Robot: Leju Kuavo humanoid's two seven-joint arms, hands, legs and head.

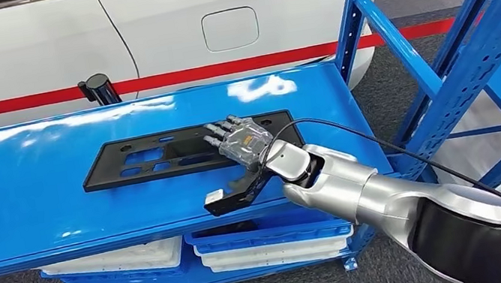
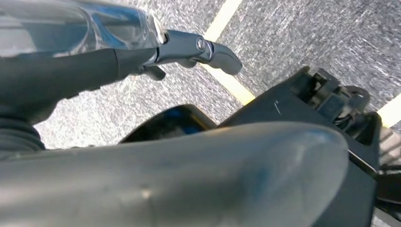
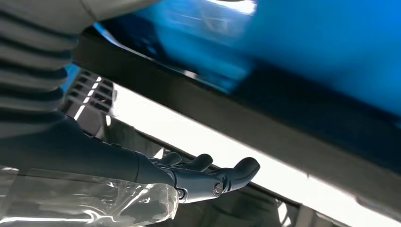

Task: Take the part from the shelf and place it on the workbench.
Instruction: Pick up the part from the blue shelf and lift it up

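Right hand (image 1: pixel 239 143): fingers (image 1: pixel 219 128) extended and apart, laid over the near right portion of the black part (image 1: pixel 159 156); thumb (image 1: pixel 222 199) swung out toward the front edge of the blue worktop (image 1: pixel 28 192). No grip on anything visible; whether the fingers actually touch the part cannot be told. Part lies flat near the worktop's middle. Left hand (image 2: pixel 142 52): fingers stretched out over grey floor (image 2: pixel 302 38) with yellow lines, nothing held. White car (image 1: pixel 161 26) stands behind the worktop.
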